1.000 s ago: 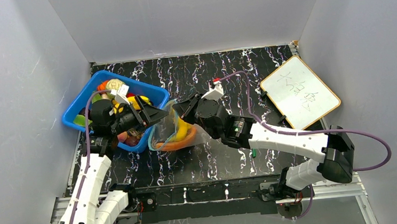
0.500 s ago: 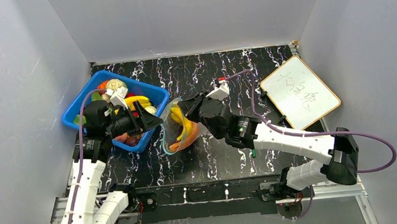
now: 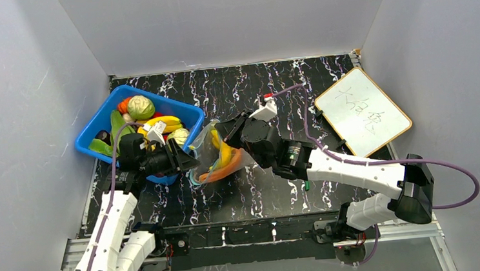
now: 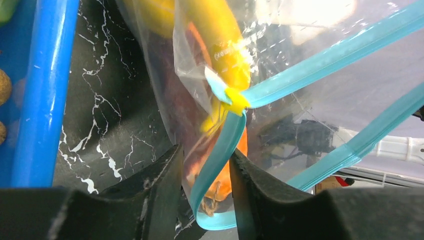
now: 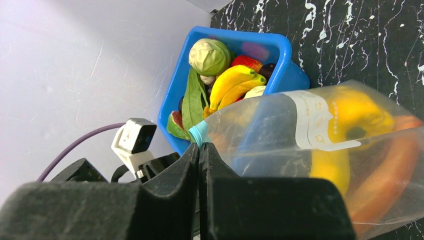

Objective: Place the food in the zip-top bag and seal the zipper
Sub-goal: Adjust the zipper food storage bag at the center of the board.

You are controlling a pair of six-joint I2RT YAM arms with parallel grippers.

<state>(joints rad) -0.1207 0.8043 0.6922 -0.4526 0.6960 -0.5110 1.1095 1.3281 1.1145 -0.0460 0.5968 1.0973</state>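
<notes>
We see the zip-top bag (image 3: 216,155) just beside the blue bin (image 3: 184,111), on the bin's side toward the right arm. It is over the table (image 3: 253,89) w/ its mouth turned to the bin. Inside it lie a yellow banana (image 4: 215,35) and an orange piece (image 5: 395,165). The other food, e.g. the pale cabbage (image 3: 140,107), is in the bin.

The right hand (image 5: 199,150) is fully closed on the bag's corner, where a bit of teal edge shows at its fingertips. We think it grips there so that the thin film does not collapse and the mouth is stretched.

The left hand (image 4: 205,192), between bin and bag, is narrow but not closed. Its two fingers stand on either side of the zipper (image 4: 320,65), just below the yellow slider (image 4: 236,99) (the strip runs through the gap; whether it is pinched we cannot tell). Beyond the slider the two teal strips are apart, i.e. the mouth is open.

Our judgement: much food lies in the bin, so the task is approx. halfway. This grip probably serves to hold the edge, so the mouth can be opened wider or drawn along.
</notes>
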